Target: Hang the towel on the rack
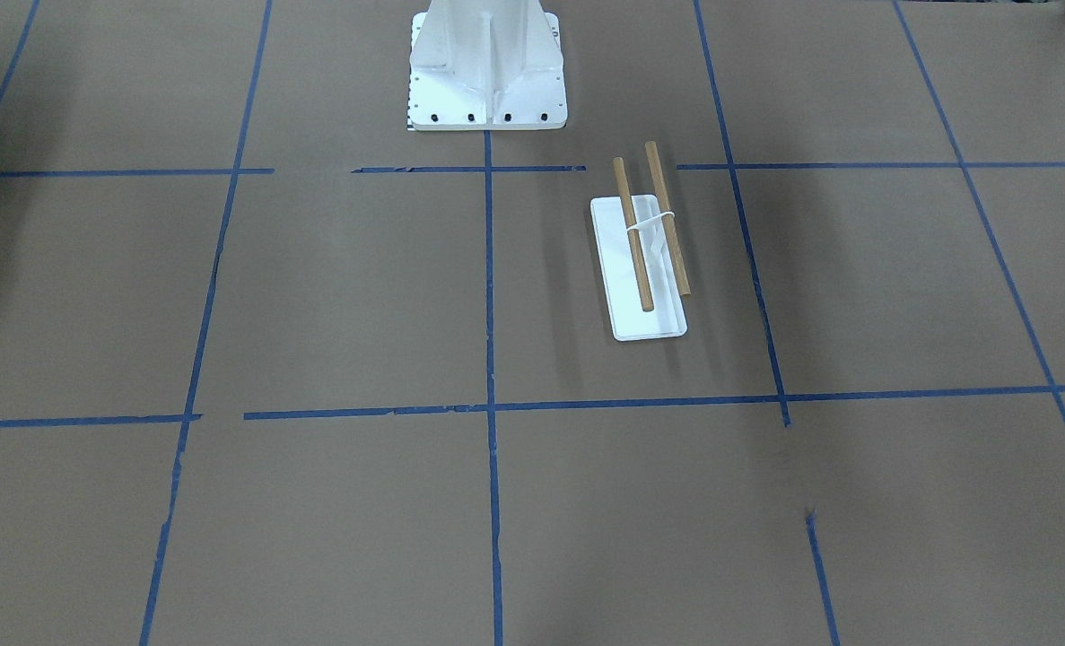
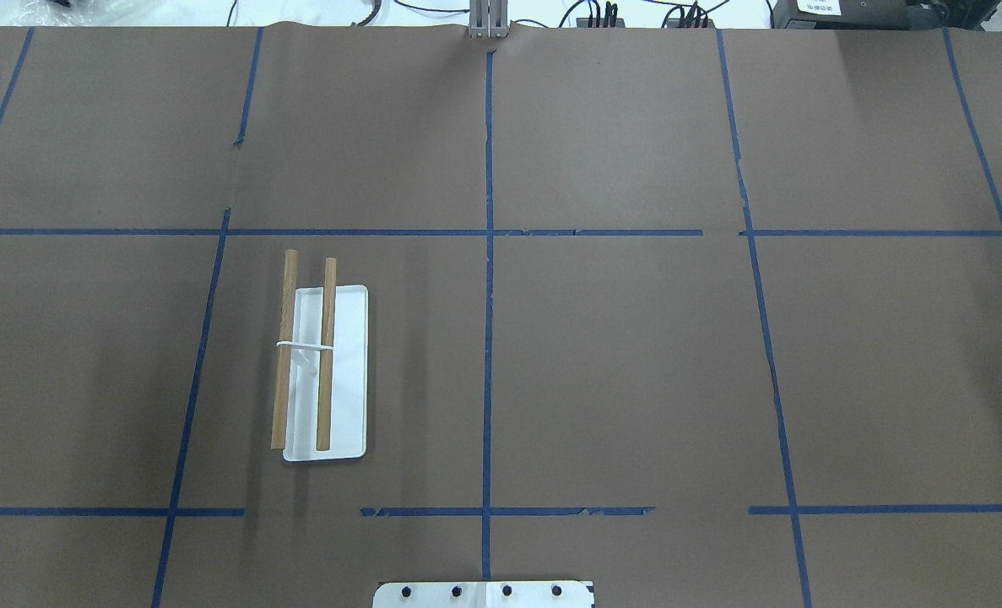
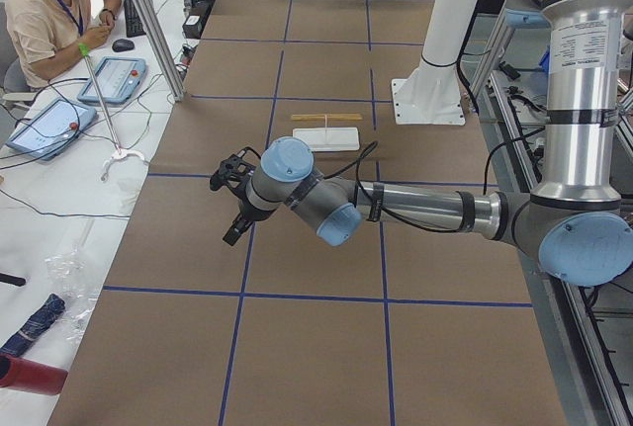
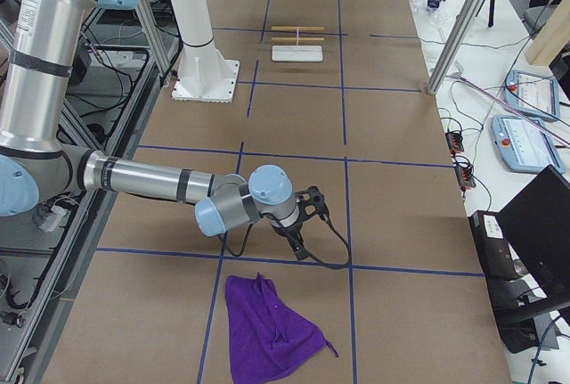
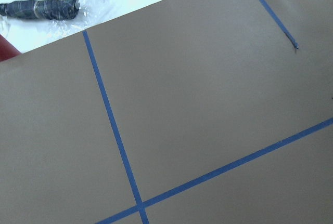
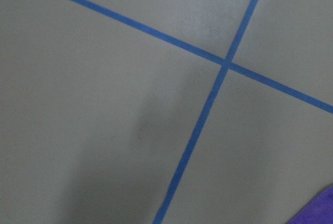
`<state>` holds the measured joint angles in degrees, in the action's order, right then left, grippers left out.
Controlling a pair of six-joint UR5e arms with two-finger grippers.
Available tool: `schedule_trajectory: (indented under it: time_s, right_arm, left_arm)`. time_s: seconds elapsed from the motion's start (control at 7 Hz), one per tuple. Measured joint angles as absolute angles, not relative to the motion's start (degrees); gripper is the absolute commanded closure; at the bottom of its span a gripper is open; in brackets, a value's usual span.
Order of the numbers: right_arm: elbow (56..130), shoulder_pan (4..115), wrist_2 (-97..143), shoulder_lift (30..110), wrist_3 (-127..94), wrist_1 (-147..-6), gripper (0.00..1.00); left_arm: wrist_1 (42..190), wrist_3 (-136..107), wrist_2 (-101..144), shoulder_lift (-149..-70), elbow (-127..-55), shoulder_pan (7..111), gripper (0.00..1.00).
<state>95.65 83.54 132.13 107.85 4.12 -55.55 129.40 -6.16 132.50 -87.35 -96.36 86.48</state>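
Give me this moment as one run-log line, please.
towel: lying on table, not hung | rack: bare | right gripper: near towel, state unclear | left gripper: above table, state unclear

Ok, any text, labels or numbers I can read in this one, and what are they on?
No text here can be read.
Arm label, white, on the left arm: print too small to read.
Box label, white, on a black box beyond the table's far edge: too small and blurred.
Rack and towel: no markings visible.
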Motion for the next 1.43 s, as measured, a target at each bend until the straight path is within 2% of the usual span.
schedule_trajectory:
  time_s: [0.43,1.0,1.43]
  right_arm:
    - [85.31,82.13,129.48,109.56,3.80,-43.92,0.10]
    - [82.63,76.47,127.56,112.11,-9.77,-35.24,0.24]
    - [80.92,74.61,124.42,112.88,-15.43,-32.99,0.28]
  left_arm:
    - [131.24,-6.05,132.56,-87.45,-95.94,86.48,0.00]
    - [131.38,-5.98,132.63,-87.39,-96.25,86.48,0.00]
    - [132.85,-6.10,132.63,-87.40,-96.00,86.48,0.00]
